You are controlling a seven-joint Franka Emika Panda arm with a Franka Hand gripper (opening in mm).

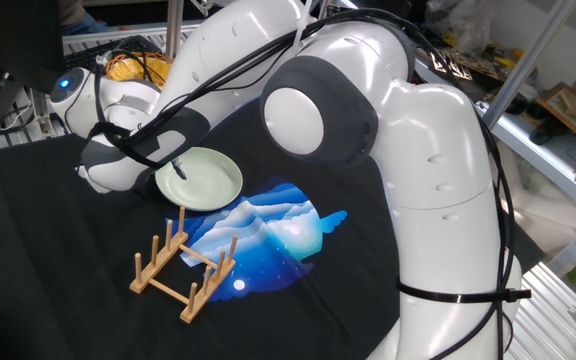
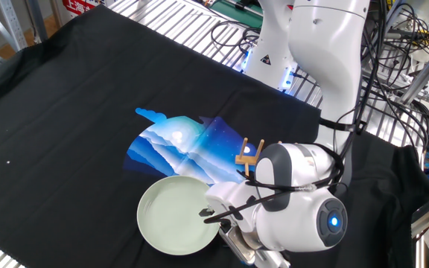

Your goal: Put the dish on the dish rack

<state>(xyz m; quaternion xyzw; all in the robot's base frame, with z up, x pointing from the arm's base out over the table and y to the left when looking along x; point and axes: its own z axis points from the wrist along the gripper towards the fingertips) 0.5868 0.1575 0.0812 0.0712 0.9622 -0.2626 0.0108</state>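
My claw (image 1: 175, 172) sits at the near rim of the dish (image 1: 203, 178), left of centre in one fixed view; in the other fixed view it is low in the frame, right of the plate's edge (image 2: 176, 214), with my own wrist housing covering most of it. One dark fingertip (image 2: 208, 214) reaches over the rim onto the plate's inner face. I cannot see the second finger, so I cannot tell whether I am pinching the rim or only poised over it with the jaws apart.

The dish lies flat on the black cloth (image 1: 48, 260), partly over the upper edge of the blue printed patch (image 1: 273, 225). The dish rack (image 1: 183, 265) stands on the cloth below the plate in one fixed view, well apart from it, its two rails running from lower left to upper right of the frame and its pegs upright.

What matters for my next move, I judge, is that the rack lies off to one side of the plate. The plate must rise, tip on edge, and travel toward the pegs, its face across the rails.
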